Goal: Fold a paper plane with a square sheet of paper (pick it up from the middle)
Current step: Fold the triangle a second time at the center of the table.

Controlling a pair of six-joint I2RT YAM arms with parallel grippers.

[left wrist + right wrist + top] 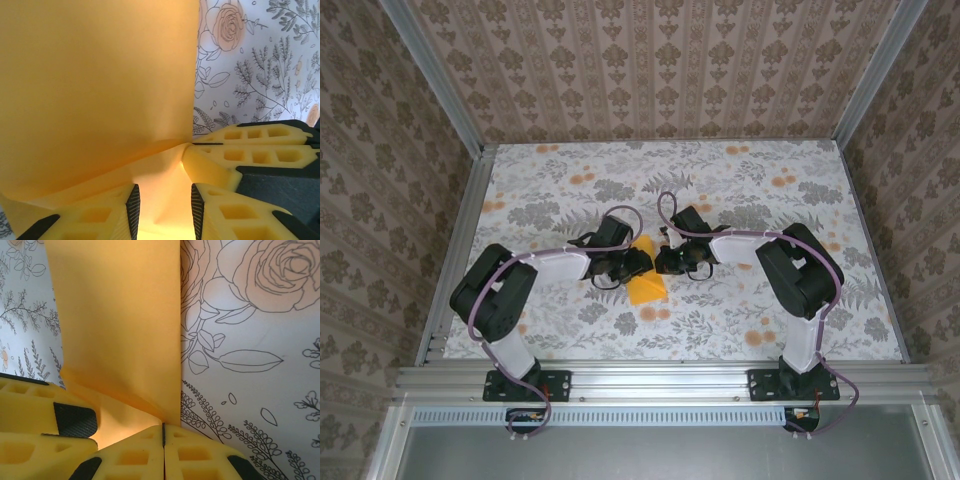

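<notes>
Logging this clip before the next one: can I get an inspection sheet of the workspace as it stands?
Surface: floral-print table, flat.
Job's things: square sheet of paper, partly folded, mid-table between the grippers.
Clutter: nothing seen.
Grippers: left gripper jaws apart, paper in the gap; right gripper shut on the sheet's edge.
Cables: purple cables run along both arms, off the paper.
Surroundings: patterned walls, aluminium frame.
</notes>
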